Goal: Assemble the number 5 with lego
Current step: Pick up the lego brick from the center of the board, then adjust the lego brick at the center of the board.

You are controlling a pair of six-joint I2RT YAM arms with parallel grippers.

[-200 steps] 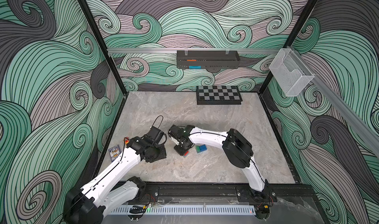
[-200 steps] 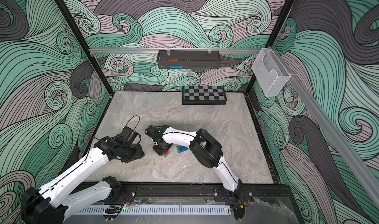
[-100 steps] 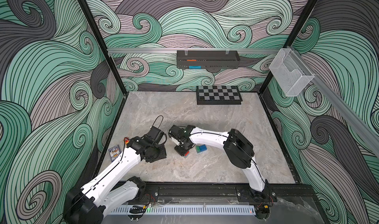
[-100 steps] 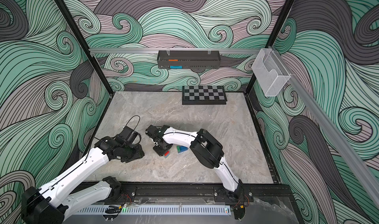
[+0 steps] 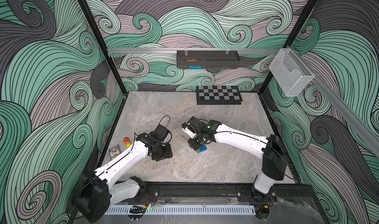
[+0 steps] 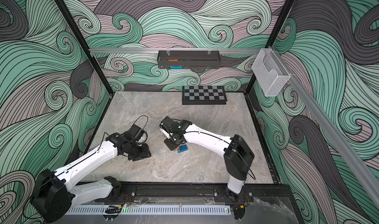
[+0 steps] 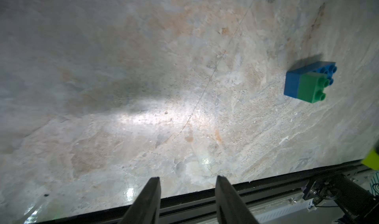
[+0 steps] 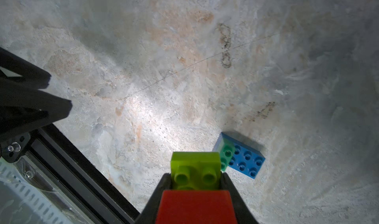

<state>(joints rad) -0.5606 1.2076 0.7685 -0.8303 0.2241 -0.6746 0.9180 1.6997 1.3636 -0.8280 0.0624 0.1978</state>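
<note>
Two arms work over the marble table [image 5: 215, 167], and every place below is given relative to the dark blue brick [image 8: 245, 161], which lies flat on the table near its middle. A folded chessboard [image 5: 218, 95] lies well beyond that brick, against the back wall.

Right gripper [image 8: 195, 184]: it hangs just beside the dark blue brick, toward the left arm's side in both top views. Its fingers [image 8: 229, 184] are closed partway on a stack, a lime green brick [image 8: 195, 167] with studs showing and a red brick [image 8: 195, 207] joined behind it. The stack is off the table. It does not touch the dark blue brick.

Left gripper [image 7: 187, 194]: it stands well apart from the dark blue brick, farther toward the left wall, pointing down at bare table. Its fingers [image 7: 152, 194] are set a little apart with nothing between them.

A blue patterned card box [image 5: 114, 152] and a red-and-yellow toy car [image 5: 126, 141] lie beyond the left arm, far from the dark blue brick, near the left wall.

A small dark green brick [image 7: 310, 87] sits on top of the dark blue brick, at one end, studs up.
</note>
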